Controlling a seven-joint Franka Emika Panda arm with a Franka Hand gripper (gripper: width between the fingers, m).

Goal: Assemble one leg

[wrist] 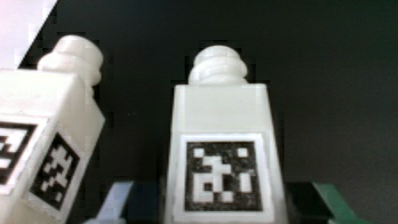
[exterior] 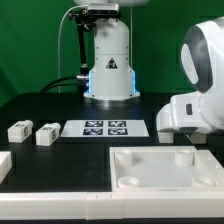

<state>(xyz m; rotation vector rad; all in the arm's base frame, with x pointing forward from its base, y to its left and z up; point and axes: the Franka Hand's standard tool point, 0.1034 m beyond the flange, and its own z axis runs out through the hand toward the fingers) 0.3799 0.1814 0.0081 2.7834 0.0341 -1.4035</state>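
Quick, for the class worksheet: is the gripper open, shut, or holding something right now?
Gripper: holding something, a leg, closed on it from each side.

Exterior view: bright, even light from above, shadows faint and soft. Black tabletop reads dark and matte. White tray part is close to blown out, its edges low in contrast. Arm housing sits near the lens, soft and out of focus. Blue glow at the robot base. Resolution low overall. Wrist view: blurry throughout. Centre leg and second leg are bright with soft edges, tag smeared. Fingers dim and blurred. Background black.
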